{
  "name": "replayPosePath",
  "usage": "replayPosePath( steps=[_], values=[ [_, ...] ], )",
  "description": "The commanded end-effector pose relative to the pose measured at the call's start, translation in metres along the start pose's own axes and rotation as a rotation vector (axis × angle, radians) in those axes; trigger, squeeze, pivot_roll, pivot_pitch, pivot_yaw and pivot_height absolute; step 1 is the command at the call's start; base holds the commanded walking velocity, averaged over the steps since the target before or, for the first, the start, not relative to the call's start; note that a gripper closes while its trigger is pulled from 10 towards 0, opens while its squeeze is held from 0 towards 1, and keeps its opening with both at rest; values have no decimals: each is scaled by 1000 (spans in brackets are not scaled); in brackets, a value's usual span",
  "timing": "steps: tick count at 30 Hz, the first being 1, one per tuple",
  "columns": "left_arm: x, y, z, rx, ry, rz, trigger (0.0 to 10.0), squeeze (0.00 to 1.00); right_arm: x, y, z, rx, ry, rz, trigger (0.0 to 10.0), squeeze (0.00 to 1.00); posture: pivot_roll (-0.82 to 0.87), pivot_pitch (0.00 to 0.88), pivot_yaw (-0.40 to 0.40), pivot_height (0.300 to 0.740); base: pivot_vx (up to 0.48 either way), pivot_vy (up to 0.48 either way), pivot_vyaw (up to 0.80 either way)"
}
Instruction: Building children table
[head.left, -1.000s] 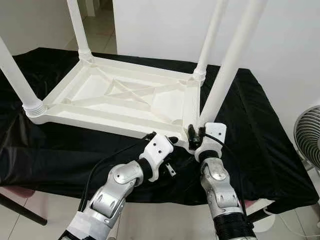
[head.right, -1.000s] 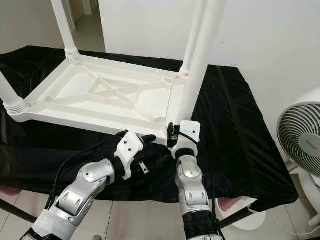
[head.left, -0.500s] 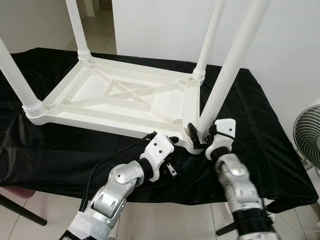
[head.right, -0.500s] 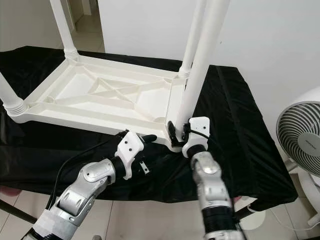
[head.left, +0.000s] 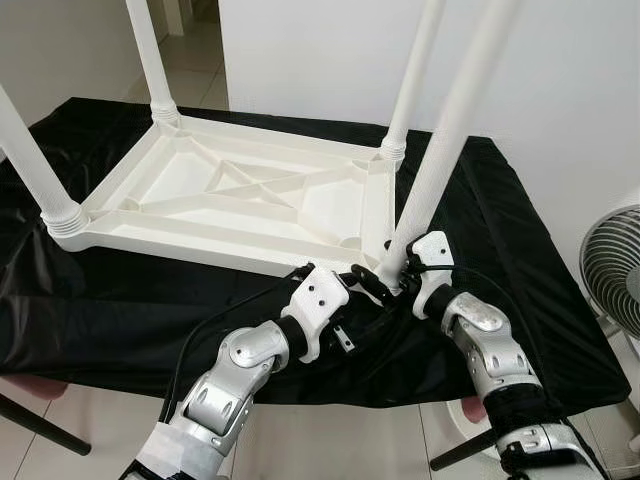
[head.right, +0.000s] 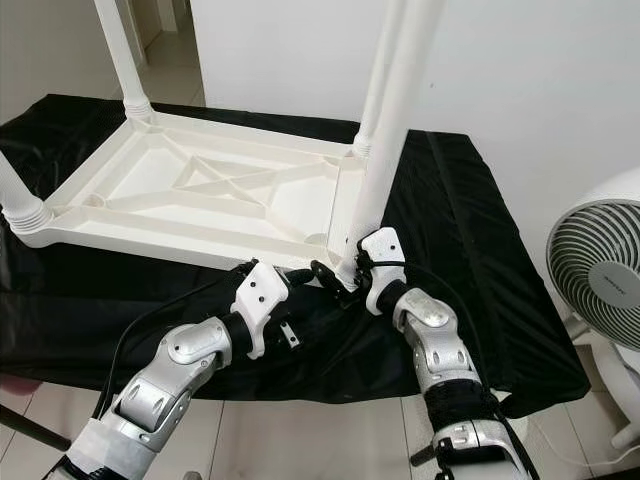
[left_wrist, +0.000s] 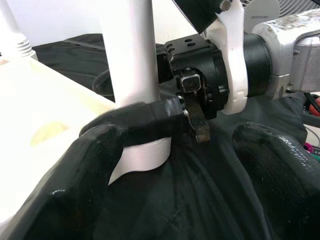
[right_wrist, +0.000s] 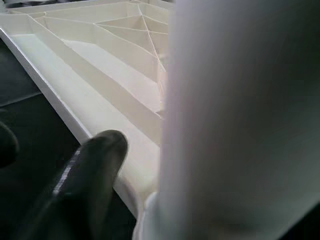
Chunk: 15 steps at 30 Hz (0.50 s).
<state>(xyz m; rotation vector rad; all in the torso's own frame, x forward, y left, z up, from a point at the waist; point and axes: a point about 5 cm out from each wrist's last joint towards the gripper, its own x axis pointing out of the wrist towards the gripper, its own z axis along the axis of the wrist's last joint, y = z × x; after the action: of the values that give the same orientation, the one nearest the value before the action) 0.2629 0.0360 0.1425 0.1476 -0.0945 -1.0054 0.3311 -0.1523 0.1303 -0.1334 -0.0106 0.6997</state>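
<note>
I see the white children table (head.left: 230, 195) lying upside down on the black cloth (head.left: 520, 260) that covers the tabletop, with its ribbed underside facing up. Three legs already stand in their corner sockets: the far left leg (head.left: 150, 60), the near left leg (head.left: 30, 150) and the far right leg (head.left: 410, 80). Each of them shows a threaded collar at its base and stands upright, so I judge them finished.

The fourth leg (head.left: 440, 150) is at the near right corner and it is the one in work. It leans a little to the right and is not as straight as the others. My right hand (head.left: 398, 283) has its black fingers closed around the base of this leg, just at the socket. In the left wrist view one right finger (left_wrist: 145, 117) wraps across the white tube, and below it the end of the leg still shows, so I think it is not fully seated or screwed in.

My left hand (head.left: 352, 290) is near the same corner, on the near edge of the table. Its two fingers stand apart and I see nothing between them; if they press on the rim I cannot tell.

So I judge the work mostly done: what is left is to bring the last leg straight, tighten it, and then turn the table onto its legs. A white fan (head.right: 600, 275) stands on the floor at the right, well apart.
</note>
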Motion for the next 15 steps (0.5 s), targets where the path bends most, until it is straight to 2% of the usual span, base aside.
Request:
replayPosePath(
  steps=[1,7,15],
  values=[
    [3,0,0,12,6,-5,10000,0,3,2,-2,4,6,47,0,0,83,11,-55,740,0,0,0],
    [2,2,1,12,5,-2,10000,0,-1,-9,-5,-9,29,62,0,0,84,19,-48,740,0,0,0],
    [3,2,1,9,6,-6,10000,0,-6,-16,-11,3,15,43,0,0,71,33,-40,740,0,0,0]
  ],
)
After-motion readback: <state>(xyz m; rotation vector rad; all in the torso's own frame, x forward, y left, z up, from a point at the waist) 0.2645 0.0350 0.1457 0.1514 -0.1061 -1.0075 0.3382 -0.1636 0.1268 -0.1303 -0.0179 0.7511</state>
